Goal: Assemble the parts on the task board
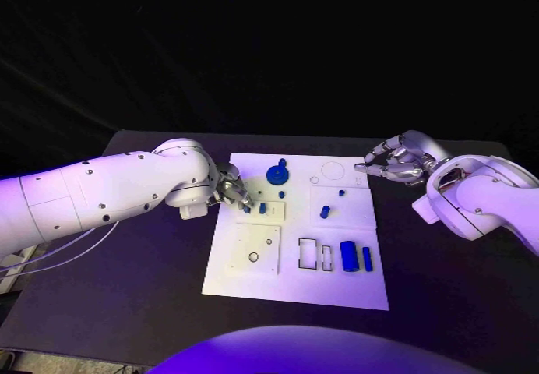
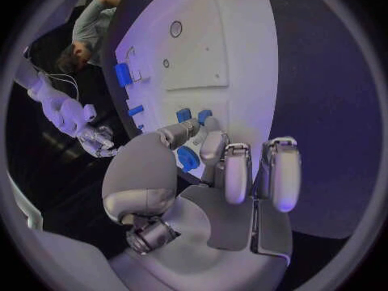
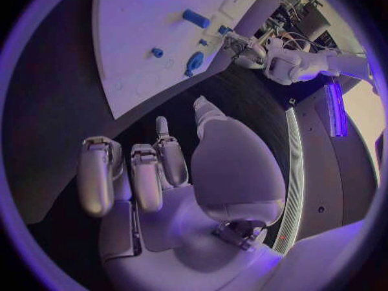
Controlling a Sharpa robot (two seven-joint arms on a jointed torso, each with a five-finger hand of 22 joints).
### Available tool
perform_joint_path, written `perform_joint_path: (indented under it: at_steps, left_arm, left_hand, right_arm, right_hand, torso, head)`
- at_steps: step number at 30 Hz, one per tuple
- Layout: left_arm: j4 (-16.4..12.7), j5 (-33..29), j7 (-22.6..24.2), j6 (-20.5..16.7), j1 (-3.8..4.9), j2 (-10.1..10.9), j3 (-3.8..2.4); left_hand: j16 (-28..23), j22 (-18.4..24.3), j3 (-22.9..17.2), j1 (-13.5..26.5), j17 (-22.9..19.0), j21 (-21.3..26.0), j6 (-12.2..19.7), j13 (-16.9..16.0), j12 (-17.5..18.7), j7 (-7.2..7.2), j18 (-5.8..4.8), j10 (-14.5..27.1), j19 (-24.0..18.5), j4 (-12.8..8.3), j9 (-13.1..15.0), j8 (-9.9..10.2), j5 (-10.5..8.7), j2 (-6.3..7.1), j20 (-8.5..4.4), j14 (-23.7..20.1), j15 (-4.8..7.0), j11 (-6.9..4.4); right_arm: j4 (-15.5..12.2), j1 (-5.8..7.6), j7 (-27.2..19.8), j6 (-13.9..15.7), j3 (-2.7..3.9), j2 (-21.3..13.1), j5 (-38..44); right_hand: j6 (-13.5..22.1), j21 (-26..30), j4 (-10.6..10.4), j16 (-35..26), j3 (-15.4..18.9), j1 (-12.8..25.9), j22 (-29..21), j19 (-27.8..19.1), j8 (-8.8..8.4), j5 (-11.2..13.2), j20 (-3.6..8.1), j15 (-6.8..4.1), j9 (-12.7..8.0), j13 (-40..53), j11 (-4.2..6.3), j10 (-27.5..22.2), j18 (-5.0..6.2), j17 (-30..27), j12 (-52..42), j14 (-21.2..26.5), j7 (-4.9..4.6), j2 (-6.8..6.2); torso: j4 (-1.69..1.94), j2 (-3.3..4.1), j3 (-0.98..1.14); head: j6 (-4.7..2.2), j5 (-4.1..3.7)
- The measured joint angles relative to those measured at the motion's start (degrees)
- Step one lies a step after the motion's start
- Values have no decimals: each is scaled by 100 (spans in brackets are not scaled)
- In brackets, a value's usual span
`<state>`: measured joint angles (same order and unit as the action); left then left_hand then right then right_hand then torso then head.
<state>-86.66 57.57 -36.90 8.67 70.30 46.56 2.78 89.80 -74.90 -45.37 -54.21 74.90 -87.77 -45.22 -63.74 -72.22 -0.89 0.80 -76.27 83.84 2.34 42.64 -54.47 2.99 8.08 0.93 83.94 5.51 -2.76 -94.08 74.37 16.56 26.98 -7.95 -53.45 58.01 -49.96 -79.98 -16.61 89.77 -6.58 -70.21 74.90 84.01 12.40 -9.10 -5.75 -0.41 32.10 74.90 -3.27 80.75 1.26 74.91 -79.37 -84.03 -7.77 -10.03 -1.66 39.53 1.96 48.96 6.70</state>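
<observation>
The white task board (image 1: 294, 280) lies in the middle of the black table. My left hand (image 1: 233, 190) reaches over its left edge. Its thumb and a fingertip (image 2: 213, 130) hover above a small blue piece (image 1: 247, 209) (image 2: 204, 116) on a raised white plate (image 1: 272, 215), beside a second small blue piece (image 1: 263, 207) (image 2: 184, 114). A round blue part (image 1: 277, 171) (image 2: 187, 156) lies just beyond that hand. My right hand (image 1: 393, 164) (image 3: 154, 174) hovers at the board's far right corner, fingers loosely closed, holding nothing.
More blue pieces sit on the board: a thick cylinder (image 1: 350, 255) and a slim one (image 1: 368, 258) near the front right, and small ones mid-board (image 1: 325, 210) (image 1: 340, 192). Rectangular slots (image 1: 308, 254) and a square plate with a hole (image 1: 254, 251) lie toward the front.
</observation>
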Motion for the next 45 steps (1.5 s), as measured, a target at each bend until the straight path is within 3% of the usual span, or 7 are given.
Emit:
perform_joint_path:
  at_steps: [3, 9, 29, 31, 45]
  left_arm:
    - [0, -1, 3, -2, 3, -6, -4]
    - [-2, -1, 42, -18, 4, -11, -5]
    - [27, 2, 198, -215, -2, -20, 3]
    - [34, 5, 205, -237, -2, -22, 3]
    - [47, 7, 207, -246, -6, -23, 6]
  left_hand:
    - [0, 0, -179, -145, 0, 0, 70, 8, 18, -15, 0, 0, 0, -100, -19, 37, -35, -57, 0, 0, 0, 0]
    - [0, 0, -241, -273, 0, 0, 149, 23, 33, -57, 0, 24, 0, -66, -33, 60, -53, -152, 0, 0, 0, 23]
    - [0, -1, -272, -304, 0, 0, 168, 16, 33, -79, 0, 21, 0, -36, -17, 57, -44, -183, 0, 0, 0, 21]
    - [-1, -4, -461, -438, 2, 0, 181, 16, 33, -84, 0, 21, 0, -193, -33, 48, -32, -316, 0, 0, 0, 21]
    - [0, -4, -492, -436, 4, 0, 189, 12, 33, -99, 0, 21, 0, -225, -26, 47, -35, -315, 0, 0, 0, 21]
  right_arm:
    - [1, 0, 0, 0, 0, 2, 0]
    - [1, 0, 0, 0, 0, 3, 1]
    - [2, 0, 0, 0, 0, 11, 3]
    - [2, 0, -1, -1, 0, 11, 4]
    - [1, 0, -1, -2, 0, 8, 6]
  right_hand:
    - [0, 0, 0, 0, 0, 0, 0, 0, 0, 0, 0, 0, 5, 0, 0, 0, 0, 0, 0, 0, 0, 0]
    - [0, 0, 0, 0, 0, 0, 3, 0, 0, 0, 0, 0, 5, 0, 0, 0, 0, 0, 0, 0, 0, 0]
    - [0, 0, 0, 0, 0, -22, 3, 0, 0, -22, 0, 0, 4, 4, 0, 0, 0, 0, 0, 0, 0, 22]
    - [0, 0, 0, 0, 0, -23, 3, 0, 0, -22, 0, 0, 4, 4, 0, 0, 0, 0, 0, 0, 0, 22]
    - [0, 0, 0, 0, 0, -22, 2, 0, 23, -22, 0, 0, 3, 3, 0, 0, 0, -1, 0, 0, 0, 22]
  torso:
    - [0, 0, -1]
    - [1, 1, 0]
    - [0, -1, 5]
    - [0, -1, 5]
    - [0, -4, -1]
  head:
    - [1, -1]
    - [7, -1]
    - [14, 5]
    - [14, 5]
    - [11, -1]
